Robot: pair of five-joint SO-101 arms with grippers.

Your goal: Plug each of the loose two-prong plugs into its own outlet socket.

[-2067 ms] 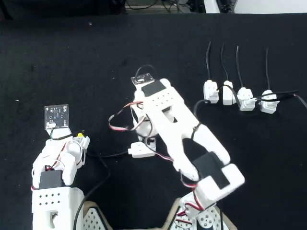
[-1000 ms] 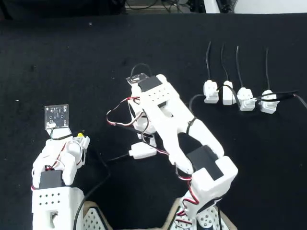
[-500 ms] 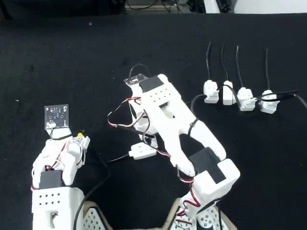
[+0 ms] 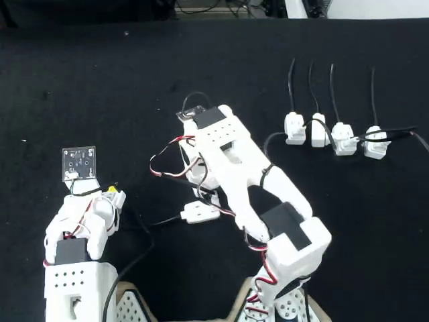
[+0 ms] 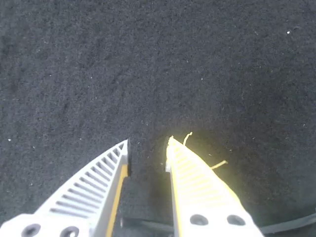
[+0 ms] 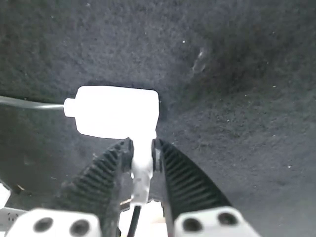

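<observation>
Plug (image 6: 143,168) being pinched tight by right gripper (image 6: 143,144), touching white outlet socket (image 6: 116,111) near centre of black table (image 4: 100,80), toward 6 o'clock, prongs hidden, left gripper (image 5: 147,142) hovering slightly parted at 8 o'clock

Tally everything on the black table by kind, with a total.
White blocks in the far row: 4
White block by the right arm: 1
White plug in the right pincer: 1
Robot arms: 2
Total: 8
</observation>
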